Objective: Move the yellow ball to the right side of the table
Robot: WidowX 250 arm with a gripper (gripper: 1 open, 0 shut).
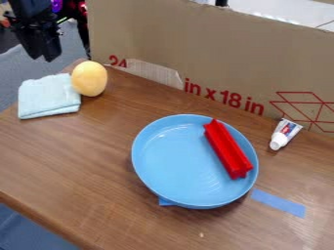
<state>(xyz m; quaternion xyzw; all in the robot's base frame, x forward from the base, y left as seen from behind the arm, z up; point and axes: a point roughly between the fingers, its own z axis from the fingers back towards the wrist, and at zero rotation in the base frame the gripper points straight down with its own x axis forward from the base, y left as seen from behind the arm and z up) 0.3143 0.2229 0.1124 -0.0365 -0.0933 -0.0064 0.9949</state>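
Hovering above the folded light-blue cloth [49, 95], the black gripper [45, 54] holds nothing; how far its jaws stand apart cannot be told (dark and small). Yellow ball [89, 77] rests on the table [78, 156] just right of and below the gripper, touching the cloth's edge, against the cardboard box [235, 59].

You've got the yellow ball [89, 77] sitting at the left rear of the table [78, 156], smooth yellow-orange, slightly egg-shaped, resting free on the surface (nothing gripping it). It's close to the back edge. The table is a brown wood-grain top with a dark front edge.
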